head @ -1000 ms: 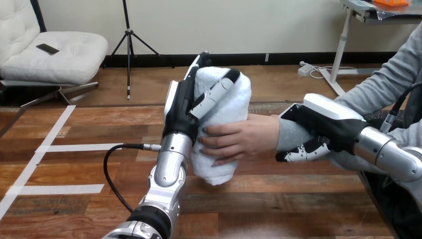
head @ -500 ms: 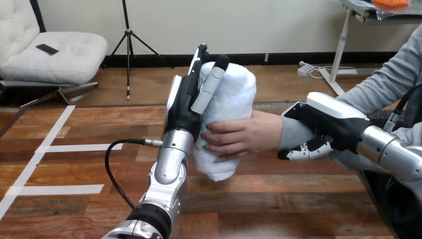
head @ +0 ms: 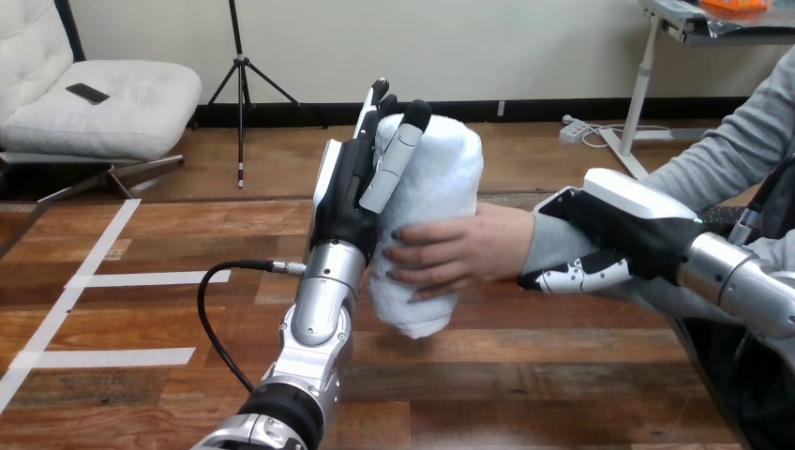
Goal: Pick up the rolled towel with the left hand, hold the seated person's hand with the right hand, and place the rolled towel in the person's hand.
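One rolled towel [head: 439, 178]: upright, long axis vertical, touching the right side of my left hand [head: 349, 199], whose fingers lie straight along it. The person's hand [head: 455, 251] grips its middle. My right hand [head: 637, 230] clasps the person's wrist [head: 546, 246].

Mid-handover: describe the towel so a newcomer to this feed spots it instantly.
Above the middle of the wooden table, a white rolled terry towel stands roughly upright in the air. The robot's left hand lies along its left side, fingers straight, and the person's hand grips it from the right; it is the only soft white roll between them.
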Available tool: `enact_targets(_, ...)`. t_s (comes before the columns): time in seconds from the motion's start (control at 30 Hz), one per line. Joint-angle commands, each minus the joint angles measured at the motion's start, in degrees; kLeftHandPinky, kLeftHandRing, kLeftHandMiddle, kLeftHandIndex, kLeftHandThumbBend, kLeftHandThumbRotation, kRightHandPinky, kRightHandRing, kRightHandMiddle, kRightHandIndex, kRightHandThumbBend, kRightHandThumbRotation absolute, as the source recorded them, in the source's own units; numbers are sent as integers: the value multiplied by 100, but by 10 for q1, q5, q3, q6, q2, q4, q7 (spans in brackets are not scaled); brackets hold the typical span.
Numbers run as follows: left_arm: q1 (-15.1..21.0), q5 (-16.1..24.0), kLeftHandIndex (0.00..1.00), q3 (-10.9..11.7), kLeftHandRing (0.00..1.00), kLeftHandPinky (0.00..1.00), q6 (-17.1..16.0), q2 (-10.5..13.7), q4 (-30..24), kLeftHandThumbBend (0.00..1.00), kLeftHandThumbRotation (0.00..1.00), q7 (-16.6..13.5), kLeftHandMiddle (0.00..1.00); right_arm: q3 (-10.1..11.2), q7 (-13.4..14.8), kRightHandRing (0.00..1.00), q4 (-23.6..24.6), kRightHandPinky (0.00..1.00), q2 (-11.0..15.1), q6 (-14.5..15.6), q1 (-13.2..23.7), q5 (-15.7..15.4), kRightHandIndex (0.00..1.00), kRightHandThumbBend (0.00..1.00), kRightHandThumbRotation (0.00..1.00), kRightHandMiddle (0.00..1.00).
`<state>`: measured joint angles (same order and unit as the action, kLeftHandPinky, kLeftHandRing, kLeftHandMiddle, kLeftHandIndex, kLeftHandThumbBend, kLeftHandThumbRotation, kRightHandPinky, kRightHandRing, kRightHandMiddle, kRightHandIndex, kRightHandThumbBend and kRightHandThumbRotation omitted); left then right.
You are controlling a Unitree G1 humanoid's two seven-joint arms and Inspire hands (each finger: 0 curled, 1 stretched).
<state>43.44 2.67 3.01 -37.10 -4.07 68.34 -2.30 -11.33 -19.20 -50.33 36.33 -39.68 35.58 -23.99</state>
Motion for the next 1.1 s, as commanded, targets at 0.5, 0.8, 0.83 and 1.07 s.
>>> enact_targets(0.5,28,6,96,-6,97,98,-17,-2,-37,91,93,-7,95,-4,1,61,26,55,-11,-15,58,9,65,85,96,64)
enact_targets(0.8,18,9,94,-9,97,99,-15,-1,-54,89,95,-7,95,-1,11,64,35,57,-9,-17,50,6,68,92,100,67)
enact_targets(0.83,16,9,94,-10,97,99,-15,0,-56,89,95,-8,95,0,12,64,36,57,-10,-16,49,7,68,92,100,67)
enact_targets(1.07,-11,9,93,-14,96,98,-19,2,-91,84,96,1,94,5,12,67,45,59,-11,2,39,13,70,94,100,70)
